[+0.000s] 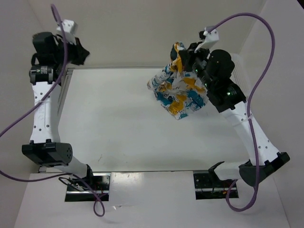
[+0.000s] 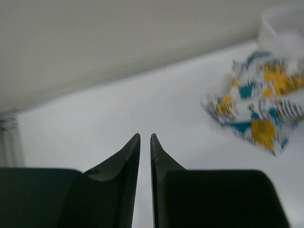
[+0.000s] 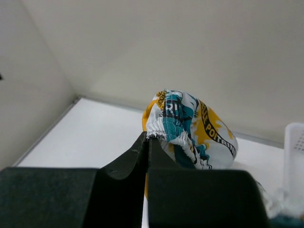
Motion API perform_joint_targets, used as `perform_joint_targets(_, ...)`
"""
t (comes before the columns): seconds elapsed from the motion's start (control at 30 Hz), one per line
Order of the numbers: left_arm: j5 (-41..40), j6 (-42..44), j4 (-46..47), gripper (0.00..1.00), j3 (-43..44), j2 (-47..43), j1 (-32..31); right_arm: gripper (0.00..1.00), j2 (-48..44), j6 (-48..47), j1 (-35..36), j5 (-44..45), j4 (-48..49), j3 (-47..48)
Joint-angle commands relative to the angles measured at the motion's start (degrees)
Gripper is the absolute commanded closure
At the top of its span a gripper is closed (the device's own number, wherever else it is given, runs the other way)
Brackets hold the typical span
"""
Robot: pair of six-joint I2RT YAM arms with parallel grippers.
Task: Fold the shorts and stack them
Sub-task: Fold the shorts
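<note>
Right gripper (image 3: 148,137) is the one in play: its jaws are pressed tight together on the gathered elastic edge of the shorts (image 3: 190,128), and in the wrist view the fabric balloons out just past the fingertips, teal, yellow and black print facing the camera. From above, that right gripper (image 1: 184,56) sits high over the far right part of the bench (image 1: 118,123), and the shorts (image 1: 178,90) hang below it in a loose bunch, top pinched at the fingers, lowest corner pointing toward the near edge. Whether that bottom tip touches the bench surface, I can't tell. A white mesh basket (image 3: 294,152) shows at the right edge of the right wrist view, just beside the cloth. Over to the left gripper (image 1: 81,53), up at the far left corner of the bench, well apart from the shorts (image 2: 256,109). In the wrist view the left gripper (image 2: 145,135) has its jaws nearly together, only a thin slit between them, and nothing sits in it. The shorts lie away to its right in that view.
</note>
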Motion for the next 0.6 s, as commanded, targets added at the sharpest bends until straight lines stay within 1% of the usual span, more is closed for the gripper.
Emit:
perform_joint_targets(0.0, 7.5, 0.1, -4.0, 0.78, -14.6, -0.6, -5.0, 1.0, -2.7, -2.2, 2.3, -1.2, 0.7, -3.6)
perform_joint_targets(0.03, 6.6, 0.1, -3.0, 0.75, -18.1, -0.6, -8.4, 1.0, -3.8, -1.7, 2.3, -2.3, 0.7, -4.8)
perform_joint_targets(0.07, 5.5, 0.1, -1.8, 0.73, -24.1, -1.3, -10.1, 1.0, -5.1, -0.7, 2.3, -3.4, 0.1, -8.5)
perform_joint_targets(0.1, 2.6, 0.1, -1.2, 0.68, -26.7, -1.3, -11.8, 1.0, -6.7, 0.1, 2.3, -3.9, 0.1, -11.3)
perform_joint_targets(0.13, 1.4, 0.1, -0.6, 0.66, -29.1, -1.3, -14.6, 1.0, -10.9, 1.0, 2.3, -3.9, 0.1, -18.5)
perform_joint_targets(0.2, -0.5, 0.1, 1.5, 0.65, -32.9, -1.3, -16.9, 1.0, -15.4, 4.8, 2.8, -3.9, -1.5, -26.5)
perform_joint_targets(0.23, -2.4, 0.1, 2.2, 0.63, -36.0, -1.3, -17.9, 0.99, -19.7, 6.5, 2.8, -4.5, -4.8, -33.8)
perform_joint_targets(0.27, -3.3, 0.1, 3.6, 0.61, -37.3, -0.8, -19.4, 0.94, -21.6, 10.8, 2.8, -5.1, -6.9, -37.3)
perform_joint_targets(0.3, -4.1, 0.1, 4.1, 0.59, -38.4, 0.1, -20.2, 0.82, -23.6, 13.1, 2.8, -5.1, -9.1, -40.3)
perform_joint_targets(0.33, -6.0, 0.1, 4.1, 0.56, -39.3, 0.7, -20.9, 0.55, -25.2, 15.4, 2.8, -5.1, -13.7, -44.6)
perform_joint_targets(0.37, -6.6, 0.1, 4.8, 0.51, -39.9, 2.4, -22.3, 0.49, -28.3, 17.4, 4.2, -3.7, -14.3, -45.7)
perform_joint_targets(0.4, -6.6, 0.1, 4.8, 0.5, -40.5, 3.3, -22.9, 0.37, -30.4, 21.7, 6.5, -1.4, -14.3, -45.7)
perform_joint_targets(0.43, -7.5, 0.1, 5.4, 0.49, -40.6, 4.4, -23.5, 0.2, -32.1, 22.4, 8.8, 0.8, -13.4, -45.7)
perform_joint_targets(0.47, -7.5, 0.1, 6.3, 0.47, -40.0, 6.7, -24.0, 0.16, -34.4, 24.2, 8.8, 2.6, -12.9, -45.7)
perform_joint_targets(0.53, -8.1, 0.1, 8.5, 0.43, -38.5, 10.8, -24.9, 0.16, -34.4, 25.9, 7.9, 5.0, -14.0, -45.7)
perform_joint_targets(0.57, -8.1, 0.1, 9.1, 0.42, -37.2, 12.4, -25.6, 0.16, -32.5, 27.7, 7.3, 5.0, -15.3, -45.7)
